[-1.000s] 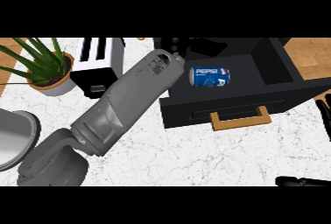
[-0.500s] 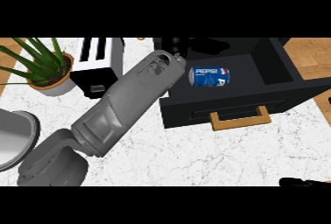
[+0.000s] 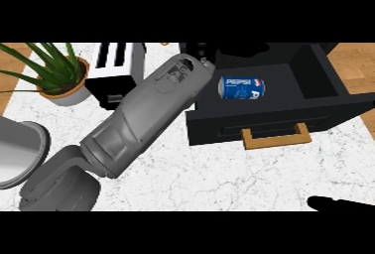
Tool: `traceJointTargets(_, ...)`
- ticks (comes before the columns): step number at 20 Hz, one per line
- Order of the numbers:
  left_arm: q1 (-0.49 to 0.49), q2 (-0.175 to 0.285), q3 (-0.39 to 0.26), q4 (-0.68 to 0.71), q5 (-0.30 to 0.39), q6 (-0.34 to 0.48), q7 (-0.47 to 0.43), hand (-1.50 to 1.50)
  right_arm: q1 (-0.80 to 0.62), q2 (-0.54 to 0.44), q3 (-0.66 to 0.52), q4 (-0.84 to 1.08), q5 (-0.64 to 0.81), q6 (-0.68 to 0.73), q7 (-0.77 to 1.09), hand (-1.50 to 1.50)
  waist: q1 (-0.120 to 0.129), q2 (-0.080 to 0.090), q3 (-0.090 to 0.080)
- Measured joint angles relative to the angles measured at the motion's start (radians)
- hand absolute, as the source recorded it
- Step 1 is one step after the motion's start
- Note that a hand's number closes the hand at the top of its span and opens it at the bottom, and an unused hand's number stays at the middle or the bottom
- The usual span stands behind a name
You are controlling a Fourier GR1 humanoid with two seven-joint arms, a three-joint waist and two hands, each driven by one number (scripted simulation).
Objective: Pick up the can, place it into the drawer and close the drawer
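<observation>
1. Lying on its side inside the open drawer point(image 3: 219, 130), the can point(image 3: 242, 88) was already placed, so I judged that only the closing step remained.
2. The left hand point(image 3: 223, 49) sat at the drawer's rear left, black against black. I could not tell whether it was open or closed, though it seemed clear of the can.
3. The right hand point(image 3: 338, 204) barely showed at the lower right edge, and its state was unreadable.
4. The next move called for lifting the left arm out, then pushing the drawer front at its wooden handle point(image 3: 277, 140).

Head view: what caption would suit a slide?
Blue can lies inside the open black drawer; left forearm extends beside it.
</observation>
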Motion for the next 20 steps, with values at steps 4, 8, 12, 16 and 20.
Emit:
traceJointTargets(4, -0.008, 0.0, 0.004, -0.011, 0.025, 0.014, -0.02, -1.5, -0.024, -0.03, 0.045, 0.012, 0.131, -0.012, -0.015, -1.5, 0.017, -0.004, 0.0)
traceJointTargets(8, -0.035, 0.0, 0.004, -0.006, 0.03, 0.028, -0.013, -1.5, -0.043, -0.059, 0.107, 0.062, 0.3, -0.039, -0.033, -1.5, 0.044, -0.01, 0.0)
traceJointTargets(12, -0.035, 0.0, -0.005, -0.024, 0.033, 0.04, 0.004, -1.5, -0.076, -0.077, 0.176, 0.137, 0.461, -0.074, -0.043, -1.5, 0.065, -0.015, 0.0)
traceJointTargets(16, -0.029, 0.008, 0.013, -0.023, 0.025, 0.02, 0.004, -1.5, -0.103, -0.073, 0.244, 0.234, 0.608, -0.119, -0.042, -1.5, 0.088, -0.02, -0.001)
traceJointTargets(20, -0.022, 0.018, 0.006, -0.061, 0.003, 0.039, 0.042, -1.5, -0.146, -0.064, 0.275, 0.38, 0.73, -0.189, -0.048, -1.5, 0.109, -0.026, -0.001)
